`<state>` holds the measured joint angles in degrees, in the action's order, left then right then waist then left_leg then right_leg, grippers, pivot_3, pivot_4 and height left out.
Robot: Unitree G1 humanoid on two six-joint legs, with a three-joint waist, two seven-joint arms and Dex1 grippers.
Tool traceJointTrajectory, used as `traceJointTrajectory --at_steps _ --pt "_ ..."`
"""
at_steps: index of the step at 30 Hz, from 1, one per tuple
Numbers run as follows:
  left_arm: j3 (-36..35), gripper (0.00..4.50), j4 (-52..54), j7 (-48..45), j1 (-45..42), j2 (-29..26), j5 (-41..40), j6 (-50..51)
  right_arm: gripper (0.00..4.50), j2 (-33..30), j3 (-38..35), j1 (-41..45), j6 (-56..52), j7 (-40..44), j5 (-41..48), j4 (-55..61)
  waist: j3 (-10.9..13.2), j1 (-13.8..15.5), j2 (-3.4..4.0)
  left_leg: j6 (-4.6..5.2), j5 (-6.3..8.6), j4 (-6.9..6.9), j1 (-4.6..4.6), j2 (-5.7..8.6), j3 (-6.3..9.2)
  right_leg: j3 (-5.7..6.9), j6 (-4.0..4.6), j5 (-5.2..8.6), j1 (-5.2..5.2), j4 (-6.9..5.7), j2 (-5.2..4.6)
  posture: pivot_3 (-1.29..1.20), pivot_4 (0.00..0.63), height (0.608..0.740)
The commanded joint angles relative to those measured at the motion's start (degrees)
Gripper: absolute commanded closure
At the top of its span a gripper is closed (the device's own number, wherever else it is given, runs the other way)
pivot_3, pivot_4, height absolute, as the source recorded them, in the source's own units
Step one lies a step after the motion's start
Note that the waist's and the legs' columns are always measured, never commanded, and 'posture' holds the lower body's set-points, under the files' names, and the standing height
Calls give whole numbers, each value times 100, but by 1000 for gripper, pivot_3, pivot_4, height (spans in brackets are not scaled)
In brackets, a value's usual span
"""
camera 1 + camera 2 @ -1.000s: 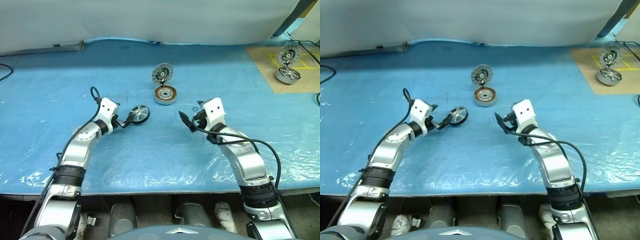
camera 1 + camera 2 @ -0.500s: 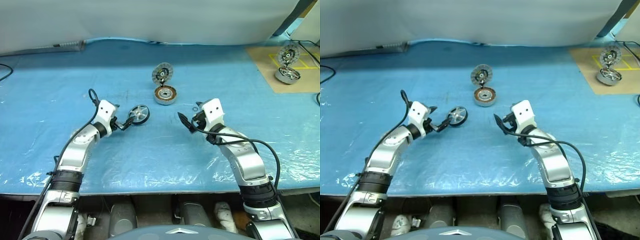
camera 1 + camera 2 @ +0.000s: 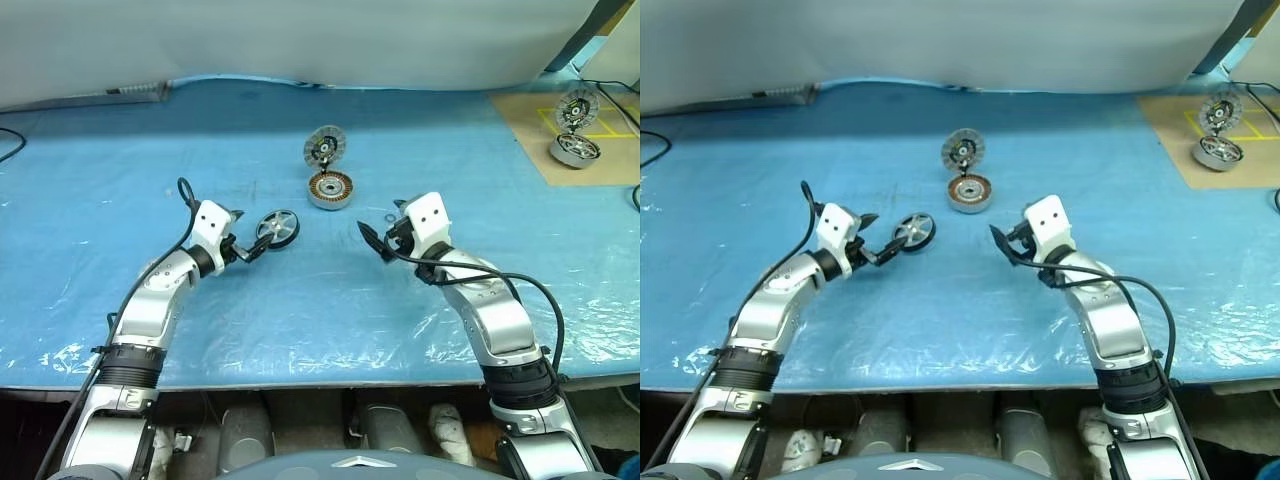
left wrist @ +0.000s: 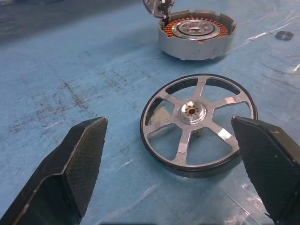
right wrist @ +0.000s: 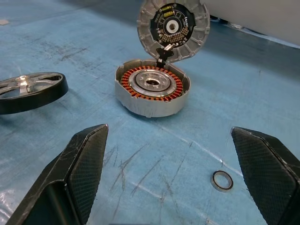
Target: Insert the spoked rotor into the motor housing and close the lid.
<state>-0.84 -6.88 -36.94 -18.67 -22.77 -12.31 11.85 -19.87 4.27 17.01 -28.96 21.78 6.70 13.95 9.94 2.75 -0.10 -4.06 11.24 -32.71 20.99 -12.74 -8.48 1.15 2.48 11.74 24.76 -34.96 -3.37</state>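
While the lid (image 5: pixel 172 29) stands raised over the motor housing (image 5: pixel 152 91), the spoked rotor (image 4: pixel 199 123) is flanked, ungripped, by the spread left gripper (image 3: pixel 252 241); the right gripper (image 3: pixel 377 240) is likewise held wide apart, empty.

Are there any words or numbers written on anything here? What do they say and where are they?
No words, numbers or brand names can be read on anything.
The lid stands open, and its inner face has tiny light marks around the hub: too small to read.
The motor housing and the spoked rotor: no writing.
The brown board has yellow lines, but no letters.
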Motion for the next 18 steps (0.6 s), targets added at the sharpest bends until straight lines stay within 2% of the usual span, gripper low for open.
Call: traceJointTrajectory --at_steps 1,10,18 --pt "-94 0 375 -96 95 -49 -164 43 66 -18 -30 73 20 17 -16 98 0 1 0 0 0 0 0 0 0 0 0 0 0 1 0 0 150 740" --pt "6 0 504 -195 160 -37 -195 161 66 -70 16 -5 -126 45 -39 213 0 1 0 0 0 0 -1 0 0 0 0 0 0 0 0 0 150 740" --pt "37 0 480 -154 193 -38 -121 142 66 -206 245 256 -445 194 -102 184 0 -7 0 0 0 0 -1 0 -1 0 0 0 0 0 0 0 150 740"
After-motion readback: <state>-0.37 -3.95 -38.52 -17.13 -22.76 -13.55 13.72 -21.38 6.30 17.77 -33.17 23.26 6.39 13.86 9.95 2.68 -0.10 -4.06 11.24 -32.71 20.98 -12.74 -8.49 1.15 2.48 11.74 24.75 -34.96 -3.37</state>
